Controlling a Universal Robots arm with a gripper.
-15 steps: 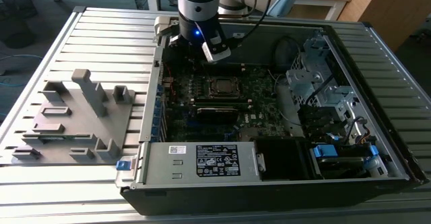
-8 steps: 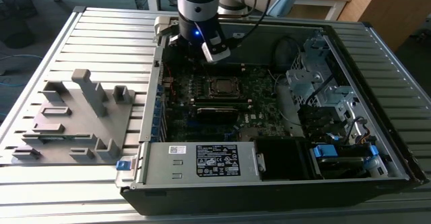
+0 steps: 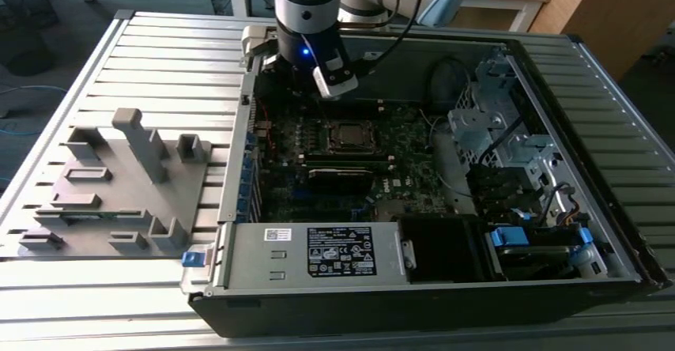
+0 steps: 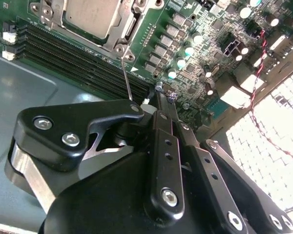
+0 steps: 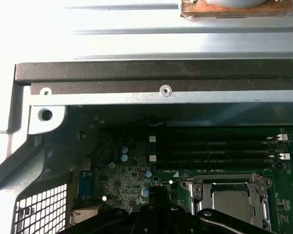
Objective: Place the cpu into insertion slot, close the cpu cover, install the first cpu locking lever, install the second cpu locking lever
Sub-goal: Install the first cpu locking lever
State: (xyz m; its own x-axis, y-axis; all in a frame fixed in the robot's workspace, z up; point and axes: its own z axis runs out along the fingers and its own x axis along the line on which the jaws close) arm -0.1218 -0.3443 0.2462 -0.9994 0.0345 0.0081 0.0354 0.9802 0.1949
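Open computer case (image 3: pixel 590 232): cpu (image 5: pixel 232 201) seated in socket, cpu cover (image 5: pixel 224 179) lying flat over its edges. Gripper (image 4: pixel 158 90) hangs just beside socket's corner, fingers drawn together, nothing seen between them. Thin locking lever (image 4: pixel 127 80) runs lengthwise from that corner toward gripper tip; whether lever and gripper touch cannot be told.

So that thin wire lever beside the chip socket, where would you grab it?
Probably near its free end: the locking lever is a thin straight wire anchored at the corner of the cpu cover. Pinch it crosswise, from its two sides, since it lies out over the memory slots.
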